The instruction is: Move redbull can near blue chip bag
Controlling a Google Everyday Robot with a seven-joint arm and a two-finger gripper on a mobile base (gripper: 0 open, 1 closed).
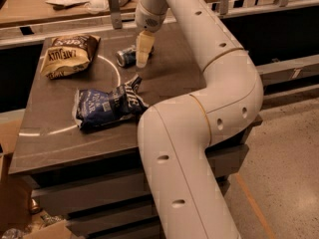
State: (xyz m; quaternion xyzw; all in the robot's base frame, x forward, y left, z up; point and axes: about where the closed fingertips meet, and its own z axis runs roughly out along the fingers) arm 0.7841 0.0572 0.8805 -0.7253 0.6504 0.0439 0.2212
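redbull can [125, 57] on side, brown table [172, 71]; gripper [141, 61] just beside; speckled floor [289, 178]

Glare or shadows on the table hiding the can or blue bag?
Camera view: dim, warm light; a small glare patch on the table at its left edge, clear of both. The can and blue bag are evenly lit; the gripper, down at the can, covers its right end. The arm hides the table's right side.
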